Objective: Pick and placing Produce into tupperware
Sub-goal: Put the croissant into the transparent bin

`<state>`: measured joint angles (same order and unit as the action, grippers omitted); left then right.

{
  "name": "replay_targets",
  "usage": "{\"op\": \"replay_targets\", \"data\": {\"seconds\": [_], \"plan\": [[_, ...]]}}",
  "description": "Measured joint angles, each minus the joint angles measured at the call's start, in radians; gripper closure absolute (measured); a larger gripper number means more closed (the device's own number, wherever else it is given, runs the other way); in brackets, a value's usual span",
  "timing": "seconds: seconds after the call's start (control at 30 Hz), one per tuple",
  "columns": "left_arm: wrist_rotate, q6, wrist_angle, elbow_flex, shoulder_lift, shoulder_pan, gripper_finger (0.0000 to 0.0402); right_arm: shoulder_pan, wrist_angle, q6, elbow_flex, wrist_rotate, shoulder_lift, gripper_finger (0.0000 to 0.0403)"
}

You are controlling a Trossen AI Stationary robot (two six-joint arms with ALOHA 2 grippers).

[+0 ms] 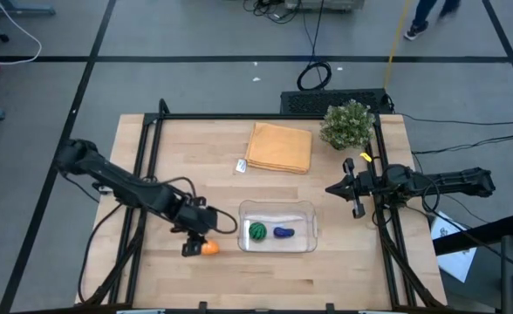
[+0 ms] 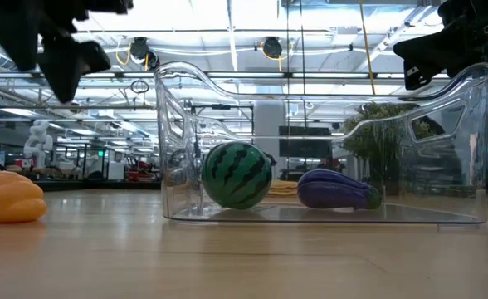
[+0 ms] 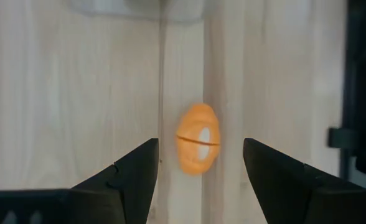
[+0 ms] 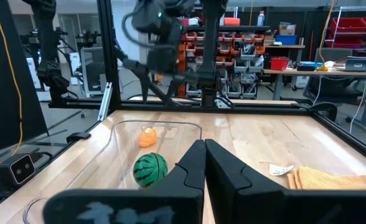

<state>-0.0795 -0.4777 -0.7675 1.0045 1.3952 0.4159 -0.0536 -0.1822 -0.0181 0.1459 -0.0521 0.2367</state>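
Note:
The clear tupperware (image 1: 278, 207) stands on the table's near middle. Inside it, a dark-green striped ball (image 1: 257, 232) and a purple-blue eggplant piece (image 1: 283, 233) rest on its floor. An orange rounded piece (image 1: 209, 248) lies on the wood just left of the container. My left gripper (image 3: 200, 144) hangs open above it, pointing steeply down. In the left wrist view its fingers stand on either side of the piece (image 3: 198, 139), clear of it. My right gripper (image 1: 335, 187) is shut and level at the table's right edge, with nothing in it.
A folded orange-tan cloth (image 1: 279, 146) lies at the far middle, with a small white tag (image 1: 241, 166) beside it. A bushy potted plant (image 1: 347, 125) stands at the far right corner. Black frame rails (image 1: 143, 174) run along the table's left and right sides.

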Motion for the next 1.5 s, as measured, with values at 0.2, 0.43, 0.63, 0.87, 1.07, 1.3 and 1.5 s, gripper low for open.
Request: {"op": "replay_targets", "data": {"seconds": [0.2,0.43,0.63,0.87,1.07,1.3,1.5], "plan": [[-0.001,-0.051,0.018,0.0,0.081,0.007,0.0163,0.0,0.0,0.0,0.0,0.0,0.0,0.0403],[-0.021,-0.119,0.047,0.0,0.1,0.047,0.0162,0.0,0.007,0.0,0.0,0.0,0.0,0.0403],[0.012,-0.179,0.087,0.0,0.1,0.099,0.0162,0.0,0.01,0.003,0.0,0.0,0.0,0.0403],[0.122,-0.179,0.062,-0.001,0.131,0.138,0.0162,0.0,0.01,0.003,0.0,0.0,0.0,0.0403],[0.115,-0.179,0.065,-0.001,0.178,0.144,0.0162,0.0,0.009,-0.001,0.0,0.0,0.0,0.0403],[0.086,-0.181,0.066,-0.001,0.247,0.163,0.0162,0.0,0.009,-0.003,0.0,0.0,0.0,0.0403],[0.11,-0.185,0.066,-0.001,0.257,0.165,0.0162,0.0,0.009,-0.003,0.0,0.0,0.0,0.0403]]}}
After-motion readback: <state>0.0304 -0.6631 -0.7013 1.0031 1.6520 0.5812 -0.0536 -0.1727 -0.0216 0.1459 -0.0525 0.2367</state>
